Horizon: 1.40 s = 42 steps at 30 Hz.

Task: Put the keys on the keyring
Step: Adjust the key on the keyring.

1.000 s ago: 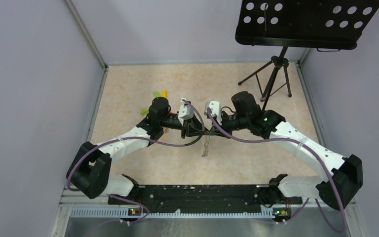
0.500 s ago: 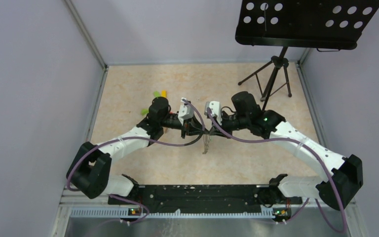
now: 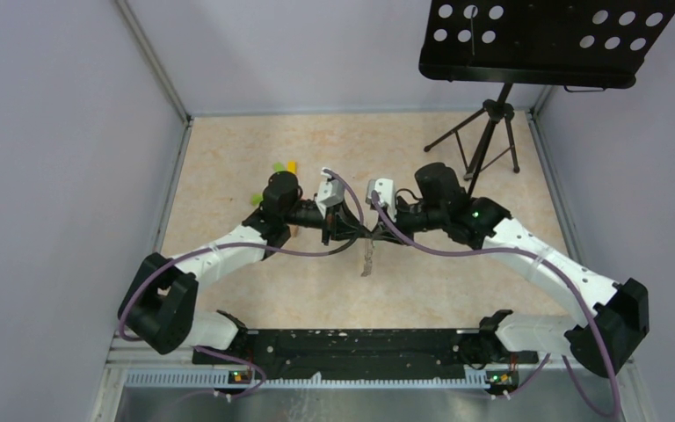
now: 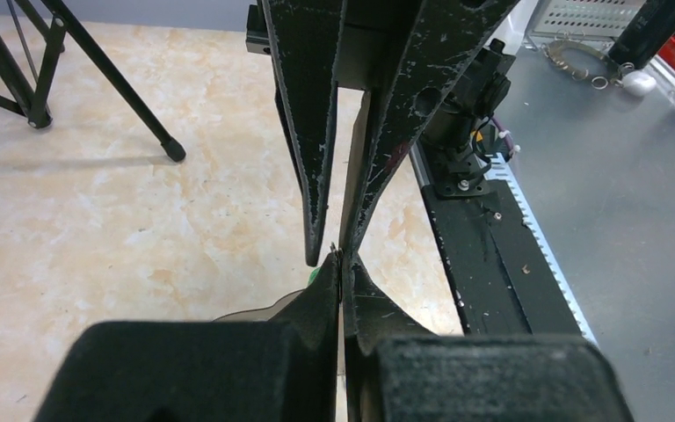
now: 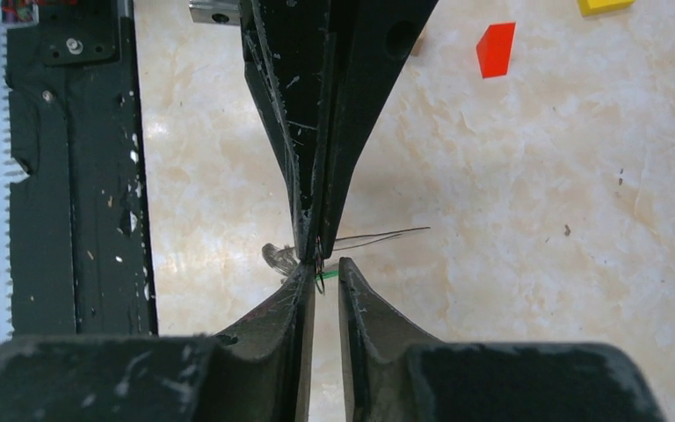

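Far left: small green block (image 3: pixel 278 166) and small yellow block (image 3: pixel 292 165) side by side on the beige marbled tabletop (image 3: pixel 220 167), beyond the left arm's wrist and apart from both tools.
Left gripper (image 4: pixel 341 262): black fingers pressed fully together, tips nipping the thin dark wire-loop keyring (image 5: pixel 378 236).
Keyring: seen edge-on as a fine dark line, lifted off the tabletop, running out from the left gripper's tips toward the far side, away from the arm bases.
Keys (image 3: pixel 367 258): small silver-grey metal bunch dangling just under the spot where the two tools meet, midway between the arms; whether threaded on the loop, cannot tell.
Tag (image 5: pixel 326 275): bright green plastic sliver showing beside the wire, right at the fingertips.
Right gripper (image 5: pixel 324 264): black fingers parted by a narrow slit, tips nose to nose with the left gripper's; wire and tag lying in the slit, nothing visibly clamped.
Far right: black perforated music stand (image 3: pixel 545 40) on a black tripod (image 3: pixel 485 132) in the back right corner, well apart from the grippers.
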### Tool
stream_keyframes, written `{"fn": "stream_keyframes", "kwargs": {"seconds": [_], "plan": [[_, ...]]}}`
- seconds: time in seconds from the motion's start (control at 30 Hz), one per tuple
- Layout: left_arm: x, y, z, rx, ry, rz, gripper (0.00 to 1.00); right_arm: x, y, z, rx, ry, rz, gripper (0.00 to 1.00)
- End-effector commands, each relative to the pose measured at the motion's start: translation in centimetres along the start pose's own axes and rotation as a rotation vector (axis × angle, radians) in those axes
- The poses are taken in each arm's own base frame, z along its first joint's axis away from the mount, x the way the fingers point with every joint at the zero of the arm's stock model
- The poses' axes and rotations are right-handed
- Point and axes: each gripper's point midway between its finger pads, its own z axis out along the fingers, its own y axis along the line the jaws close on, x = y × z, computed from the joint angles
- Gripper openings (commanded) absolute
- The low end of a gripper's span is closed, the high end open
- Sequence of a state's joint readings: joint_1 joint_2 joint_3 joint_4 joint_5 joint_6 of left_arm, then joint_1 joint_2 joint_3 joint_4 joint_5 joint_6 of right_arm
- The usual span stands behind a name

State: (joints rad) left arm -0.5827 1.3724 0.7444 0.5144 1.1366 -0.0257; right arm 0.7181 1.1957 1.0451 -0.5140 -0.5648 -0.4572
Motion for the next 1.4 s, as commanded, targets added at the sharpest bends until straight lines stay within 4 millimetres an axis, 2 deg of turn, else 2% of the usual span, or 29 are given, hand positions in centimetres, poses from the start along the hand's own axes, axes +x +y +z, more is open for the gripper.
{"fn": "stream_keyframes", "kwargs": {"seconds": [0.0, 0.3, 0.43, 0.63, 0.87, 1.07, 1.37], "plan": [[-3.8, -1.1, -0.1, 0.035, -0.068, 0.064, 0.0, -2.4, -0.4, -1.0, 0.04, -0.101, -0.055, 0.17], [-4.9, -1.7, -0.4, 0.04, -0.106, 0.061, 0.0, -2.7, 0.3, -2.5, 0.015, -0.182, -0.054, 0.38], [-5.3, -2.0, -0.4, 0.053, -0.124, 0.05, 0.0, -3.3, 0.2, -3.5, 0.033, -0.241, -0.06, 0.42], [-5.9, -2.6, -0.5, 0.073, -0.185, 0.037, 0.0, -4.7, 1.0, -4.6, 0.004, -0.34, -0.077, 0.41], [-6.0, -2.7, -0.4, 0.079, -0.207, 0.019, 0.0, -4.6, 1.3, -4.1, -0.03, -0.348, -0.062, 0.37], [-6.1, -2.9, -0.5, 0.08, -0.212, 0.022, 0.0, -4.2, 1.1, -3.7, -0.036, -0.336, -0.051, 0.28], [-5.9, -2.8, -0.6, 0.073, -0.218, 0.019, 0.0, -4.6, 1.4, -3.4, -0.072, -0.348, -0.033, 0.28]]}}
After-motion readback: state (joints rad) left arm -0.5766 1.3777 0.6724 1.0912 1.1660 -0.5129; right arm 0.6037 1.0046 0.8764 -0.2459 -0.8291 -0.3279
